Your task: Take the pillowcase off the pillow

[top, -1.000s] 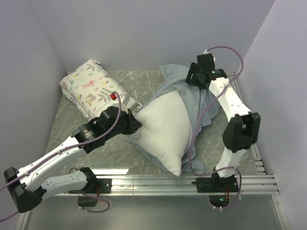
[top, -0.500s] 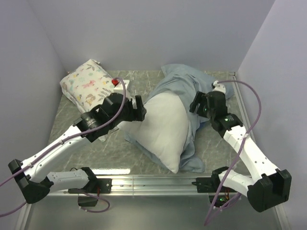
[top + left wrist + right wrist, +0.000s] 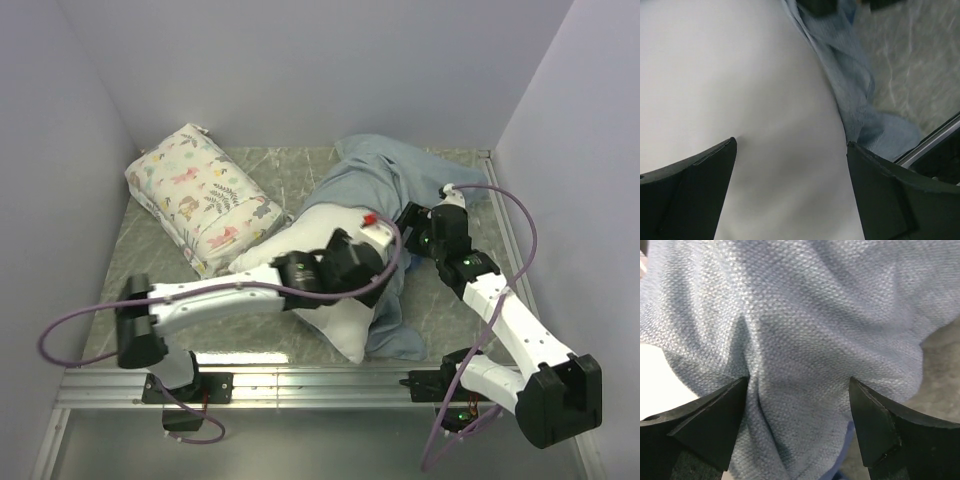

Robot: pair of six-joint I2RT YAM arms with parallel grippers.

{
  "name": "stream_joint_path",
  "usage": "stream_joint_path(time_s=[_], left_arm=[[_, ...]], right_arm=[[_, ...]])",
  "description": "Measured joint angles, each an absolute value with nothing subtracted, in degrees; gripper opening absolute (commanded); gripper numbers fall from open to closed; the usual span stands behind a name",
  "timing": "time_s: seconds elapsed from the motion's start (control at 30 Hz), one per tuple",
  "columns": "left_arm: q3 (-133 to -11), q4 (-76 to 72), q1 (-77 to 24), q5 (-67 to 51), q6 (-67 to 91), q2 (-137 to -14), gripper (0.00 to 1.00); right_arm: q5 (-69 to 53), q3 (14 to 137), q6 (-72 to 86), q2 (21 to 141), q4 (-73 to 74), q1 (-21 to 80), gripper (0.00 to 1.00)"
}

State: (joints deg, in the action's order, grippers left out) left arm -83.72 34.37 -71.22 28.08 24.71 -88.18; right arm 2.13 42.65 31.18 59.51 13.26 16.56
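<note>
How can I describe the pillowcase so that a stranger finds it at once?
Look at the right half of the marbled table. The pillowcase is the crumpled cloth bunched behind and beside the plain white pillow. Only it is grey-blue and wrinkled.

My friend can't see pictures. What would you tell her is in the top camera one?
A big off-white pillow lies on a marbled table with a grey-blue pillowcase bunched behind and beside it. The left arm and right arm reach in over them. A smaller flowery pillow sits at the back left.
</note>
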Motion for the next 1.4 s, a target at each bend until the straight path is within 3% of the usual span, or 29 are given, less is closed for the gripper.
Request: stream_joint_path(time_s=[0.2,0.23,0.27,0.33,0.4,0.7,0.87,0.93,0.97,1.0,1.03,1.4], left_arm=[[-84.49,36.23,-74.06,32.97,24.43,-100.09,0.97],[-84.49,36.36,-74.06,33.65,24.45,-100.60,0.86],[-84.49,36.49,-74.06,34.41,24.75,-100.82,0.69],[-84.73,37.17,-73.95,35.86,25.58,-100.84,0.22],[-85.17,37.52,-73.54,36.47,25.98,-101.12,0.00],[-85.58,37.52,-72.23,34.35,26.85,-100.75,0.00],[-86.91,37.98,-70.30,29.98,26.68,-98.19,0.00],[-87.81,38.26,-69.32,28.05,26.63,-96.92,0.00],[-88.16,38.41,-68.93,27.44,26.63,-96.51,0.00],[-88.53,38.52,-68.53,26.79,26.61,-96.03,0.00],[-88.86,38.74,-68.23,26.48,26.63,-95.61,0.00],[-89.91,43.18,-67.83,25.12,27.18,-85.06,0.00]], right_arm=[[1.02,42.39,32.16,59.70,12.73,16.56,0.93],[1.21,41.98,32.40,59.20,12.67,16.47,0.95],[1.54,41.39,32.69,58.43,12.71,16.36,0.97],[2.07,39.64,33.54,56.05,12.73,15.88,1.00],[2.20,37.71,34.35,53.06,12.84,15.03,1.00],[0.71,30.17,38.26,45.98,9.41,10.46,0.99],[-4.03,27.66,41.52,48.66,2.46,6.85,0.90],[-5.34,27.31,43.27,50.57,-0.91,5.67,0.65],[-5.72,27.29,43.94,51.16,-2.09,5.28,0.45],[-5.74,27.33,44.80,51.53,-2.98,4.91,0.09],[-5.69,27.46,45.17,51.99,-3.75,4.29,0.00],[-3.62,44.45,46.37,61.58,2.50,-8.43,0.00]])
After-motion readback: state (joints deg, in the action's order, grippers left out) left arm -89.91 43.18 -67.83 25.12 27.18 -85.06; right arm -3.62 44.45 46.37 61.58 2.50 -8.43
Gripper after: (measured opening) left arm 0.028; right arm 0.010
